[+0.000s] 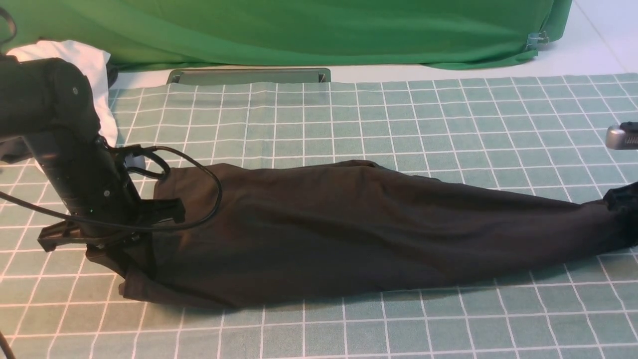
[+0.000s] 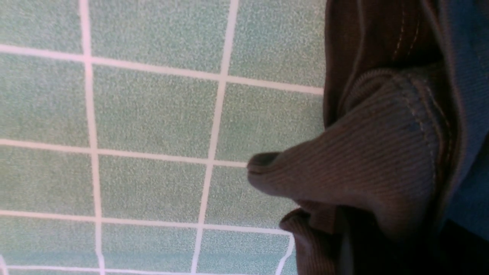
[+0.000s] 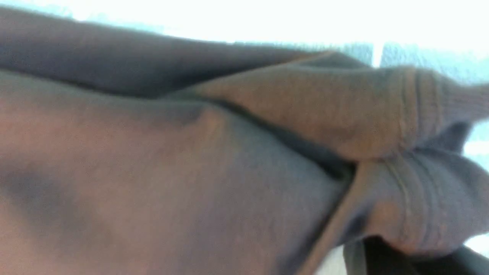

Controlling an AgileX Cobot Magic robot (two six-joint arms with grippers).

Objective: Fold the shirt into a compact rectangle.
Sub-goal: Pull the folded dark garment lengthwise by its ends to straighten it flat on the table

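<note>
Front view, green-checked tablecloth (image 1: pixel 398 114), green backdrop (image 1: pixel 299 30), shirt (image 1: pixel 324 234) clamped by left pincer (image 1: pixel 109 252), right pincer (image 1: pixel 625 199)

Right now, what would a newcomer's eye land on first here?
A black shirt lies stretched long across the checked cloth, its right end drawn up to a point at the right edge. The bulky left arm sits over its left end, a white garment behind it.

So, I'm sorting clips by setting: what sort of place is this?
Probably a robot lab's recording bench rather than a home: a green backdrop cloth hangs behind, a checked tablecloth covers the work surface, and the robot's left arm works on a black shirt.
</note>
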